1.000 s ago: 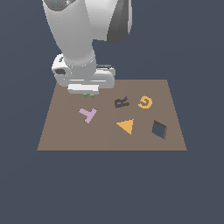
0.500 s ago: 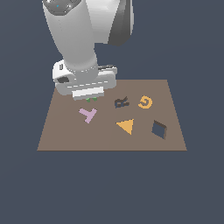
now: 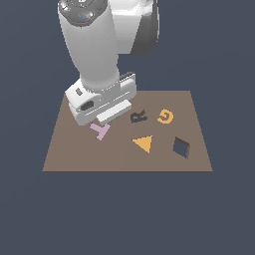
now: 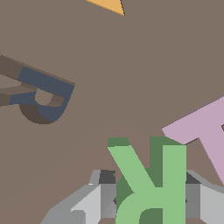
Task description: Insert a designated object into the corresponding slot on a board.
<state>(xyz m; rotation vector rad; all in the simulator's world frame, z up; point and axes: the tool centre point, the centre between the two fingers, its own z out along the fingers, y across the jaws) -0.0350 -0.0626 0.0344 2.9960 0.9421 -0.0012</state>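
The light-green R-shaped object (image 4: 153,183) sits between my gripper's (image 4: 151,200) two grey fingers (image 4: 99,200), which are shut on its sides. In the exterior view only a green sliver of the object (image 3: 112,119) shows under the gripper (image 3: 113,117), just left of the brown board's centre. The dark R-shaped slot (image 3: 138,117) lies a short way toward the exterior view's right of the gripper; the wrist view shows the slot (image 4: 41,94) as well.
A pink Y (image 3: 101,130) lies just in front of the gripper, close to the held letter (image 4: 205,131). An orange G (image 3: 165,116), an orange triangle (image 3: 143,143) and a dark diamond cutout (image 3: 181,147) occupy the board's right half.
The gripper and wrist have shifted slightly toward the front and the exterior view's right, nearer the pink Y. The pieces on the board have not moved.
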